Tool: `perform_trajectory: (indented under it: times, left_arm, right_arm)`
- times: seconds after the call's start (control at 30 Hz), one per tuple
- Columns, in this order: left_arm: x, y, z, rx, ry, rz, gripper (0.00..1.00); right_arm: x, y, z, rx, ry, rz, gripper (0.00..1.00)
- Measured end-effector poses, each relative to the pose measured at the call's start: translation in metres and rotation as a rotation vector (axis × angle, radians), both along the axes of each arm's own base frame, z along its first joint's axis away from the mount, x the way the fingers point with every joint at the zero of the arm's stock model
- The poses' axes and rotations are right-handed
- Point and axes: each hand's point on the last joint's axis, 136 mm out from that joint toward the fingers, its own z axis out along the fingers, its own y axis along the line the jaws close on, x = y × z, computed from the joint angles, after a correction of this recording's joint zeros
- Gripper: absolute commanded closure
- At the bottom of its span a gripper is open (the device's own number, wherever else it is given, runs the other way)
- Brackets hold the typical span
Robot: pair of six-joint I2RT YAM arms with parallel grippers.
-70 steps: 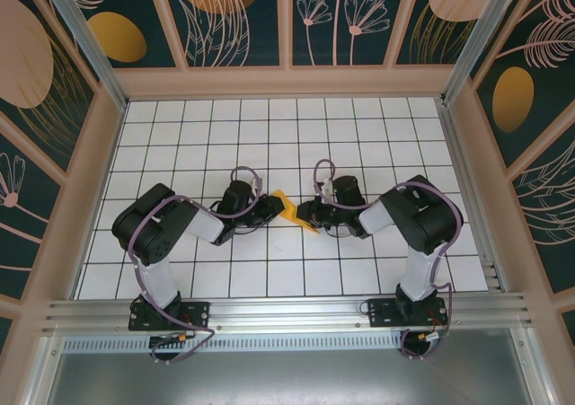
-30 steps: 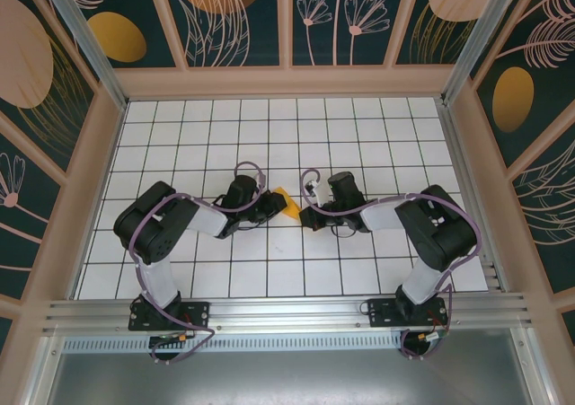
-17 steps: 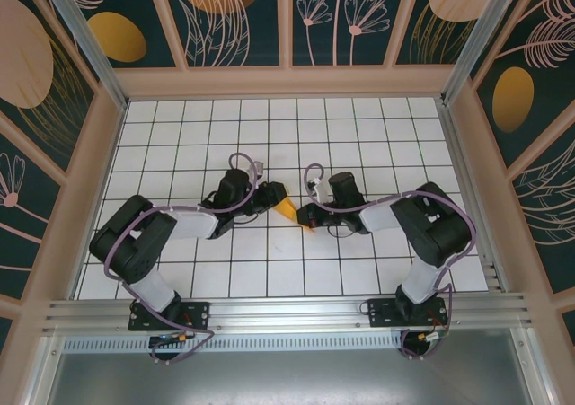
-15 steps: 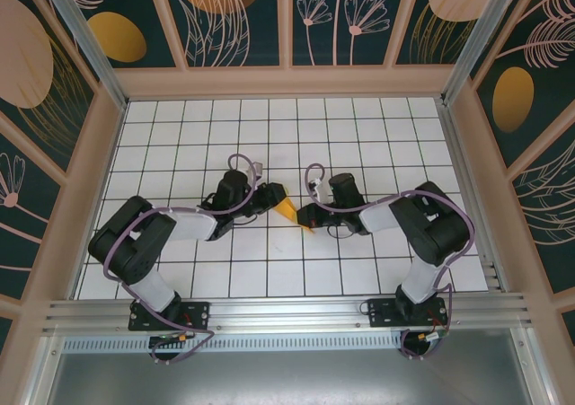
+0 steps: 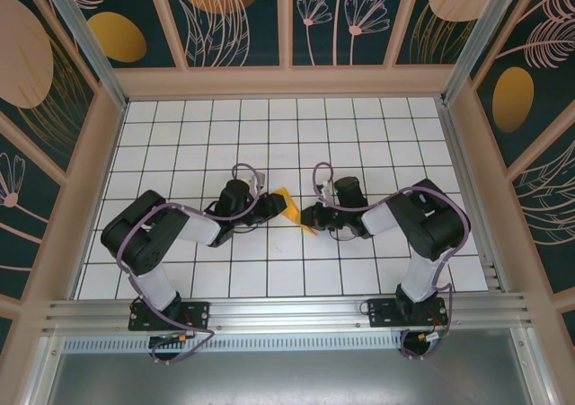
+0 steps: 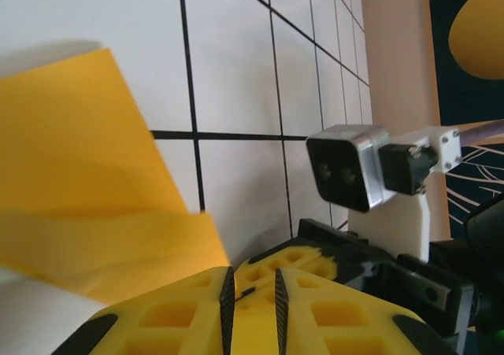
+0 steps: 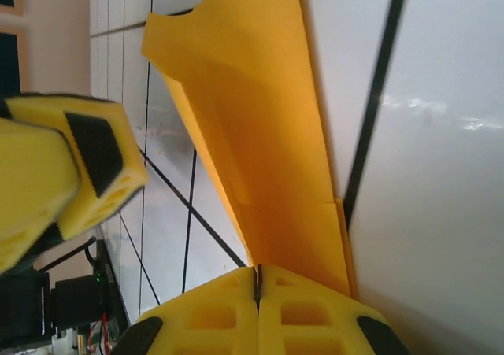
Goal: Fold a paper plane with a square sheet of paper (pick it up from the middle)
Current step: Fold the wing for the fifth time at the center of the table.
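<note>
White gridded tabletop lay under both arms, which met at its middle with the sheet of paper between them. We saw the sheet as a creased, pointed orange-yellow shape, partly raised off the tiles rather than lying flat.

The right gripper had its jaws pressed together on one folded edge of the paper. We judged this grip served as the anchor, keeping the layers aligned so the crease could not slip.

The left gripper sat just beside the opposite side of the sheet, its jaws a narrow slit apart. We could not tell whether any paper was caught in that slit. From the right wrist, one of its fingers appeared near the paper's flank, seemingly apart from it.

We took this low, face-to-face pose as a way to work a fold lengthwise. One arm steadied the sheet while the other stood placed to press or pinch. The plane looked only partly formed.
</note>
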Motion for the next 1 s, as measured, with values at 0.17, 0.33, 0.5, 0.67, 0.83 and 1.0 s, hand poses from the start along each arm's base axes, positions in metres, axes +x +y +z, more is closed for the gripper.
perform_trajectory:
  times: [0.17, 0.33, 0.5, 0.67, 0.83, 1.0]
  left_arm:
    - [-0.003, -0.004, -0.009, -0.007, 0.02, -0.016, 0.78]
    - [-0.006, -0.009, -0.017, -0.012, 0.036, -0.032, 0.8]
    - [-0.003, -0.013, -0.023, -0.018, 0.046, -0.039, 0.81]
    - [0.0, -0.016, -0.025, -0.019, 0.049, -0.037, 0.82]
    - [0.002, -0.017, -0.031, -0.009, 0.063, -0.036, 0.83]
    - [0.004, -0.018, -0.034, 0.008, 0.085, -0.034, 0.83]
  right_arm:
    - [0.004, -0.005, 0.001, 0.016, 0.02, -0.038, 1.0]
    - [0.003, -0.005, -0.001, 0.029, 0.035, -0.047, 1.0]
    - [0.004, -0.006, -0.001, 0.043, 0.048, -0.05, 1.0]
    - [0.004, -0.005, -0.001, 0.048, 0.049, -0.048, 1.0]
    - [0.004, -0.006, -0.001, 0.048, 0.05, -0.048, 1.0]
    - [0.004, -0.006, -0.001, 0.048, 0.05, -0.048, 1.0]
